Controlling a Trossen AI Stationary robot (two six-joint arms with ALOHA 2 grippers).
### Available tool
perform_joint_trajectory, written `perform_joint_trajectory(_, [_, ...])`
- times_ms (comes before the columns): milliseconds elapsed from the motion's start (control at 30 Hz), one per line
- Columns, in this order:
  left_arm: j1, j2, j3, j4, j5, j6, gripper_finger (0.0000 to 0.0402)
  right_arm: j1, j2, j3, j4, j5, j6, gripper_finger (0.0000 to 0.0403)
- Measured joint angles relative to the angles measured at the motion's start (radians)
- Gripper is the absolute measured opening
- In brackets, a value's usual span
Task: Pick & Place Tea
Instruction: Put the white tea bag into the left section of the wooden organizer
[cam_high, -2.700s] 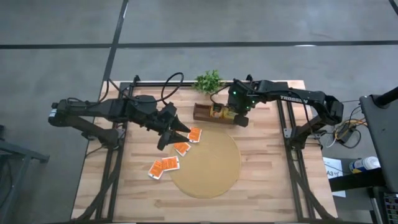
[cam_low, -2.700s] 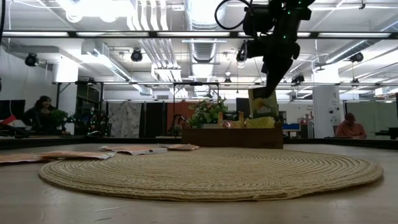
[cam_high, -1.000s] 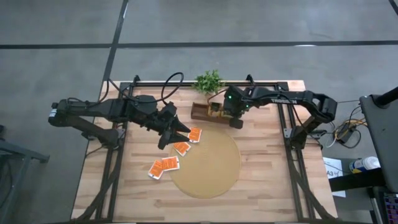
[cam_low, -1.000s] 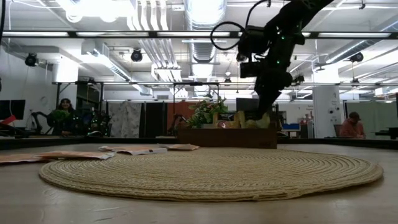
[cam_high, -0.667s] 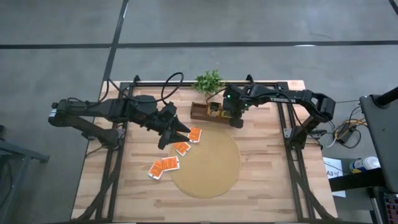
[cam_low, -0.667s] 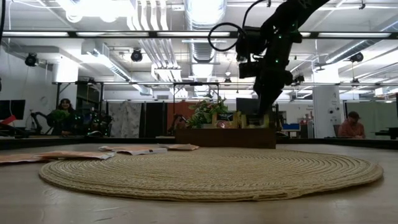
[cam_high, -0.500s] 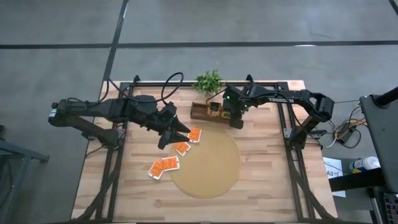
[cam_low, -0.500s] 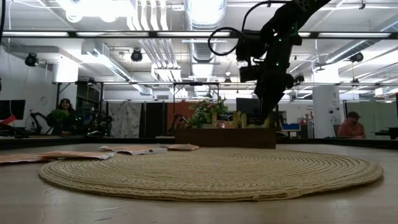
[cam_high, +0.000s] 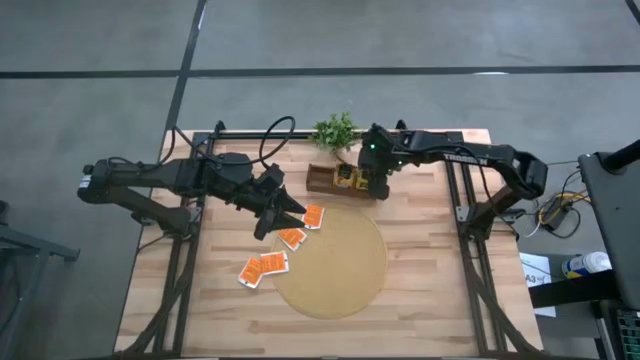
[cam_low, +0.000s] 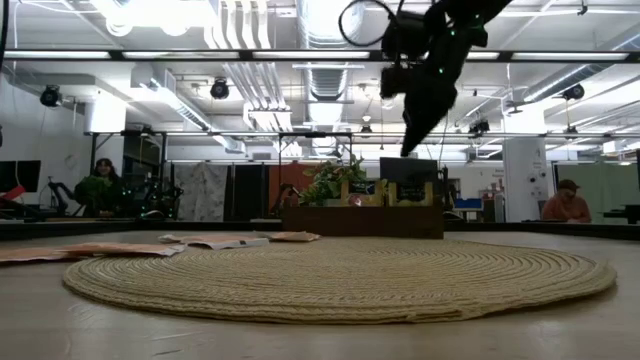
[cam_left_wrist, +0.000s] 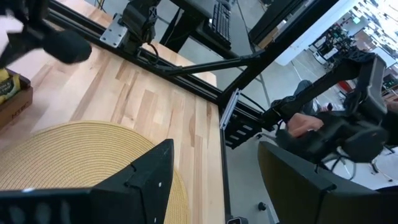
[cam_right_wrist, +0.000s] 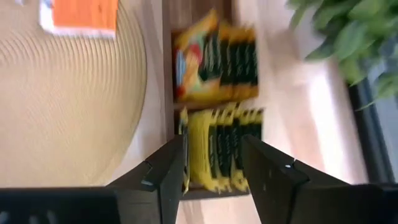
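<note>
Yellow tea packets (cam_right_wrist: 219, 147) stand on edge in a wooden box (cam_high: 326, 181) at the far side of the table, beside a round woven mat (cam_high: 335, 262). My right gripper (cam_right_wrist: 212, 168) hangs open above the box (cam_low: 360, 220), clear of the packets. Orange tea packets (cam_high: 313, 217) lie flat on the wood and on the mat's left edge. My left gripper (cam_high: 294, 213) hovers open just left of them, with nothing between its fingers (cam_left_wrist: 155, 180).
A small green plant (cam_high: 335, 130) stands just behind the box. The mat (cam_low: 340, 280) covers the table's middle. Bare wood lies right of the mat and along the near edge. People sit in the room beyond the table.
My right gripper has let go of a yellow packet, which stays in the box, and has risen clear of the box. My left arm has kept still.
</note>
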Motion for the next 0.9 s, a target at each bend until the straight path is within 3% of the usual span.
perform_joint_trajectory(167, [0.0,0.0,0.0,0.0,0.005,0.001,0.0226,0.008,-0.049,0.042,0.001,-0.011,0.021,0.0156])
perform_joint_trajectory(300, [0.0,0.0,0.0,-0.009,-0.006,0.023,0.0217,0.02,-0.115,0.044,0.011,-0.079,0.083,0.0151])
perform_joint_trajectory(633, [-0.002,-0.035,-0.014,-0.02,-0.066,0.084,0.0181,0.131,-0.342,-0.148,0.285,-0.119,0.307,0.0145])
perform_joint_trajectory(900, [-0.002,-0.154,-0.153,-0.018,-0.08,0.027,0.0176,0.235,-0.42,-0.236,0.444,-0.109,0.416,0.0138])
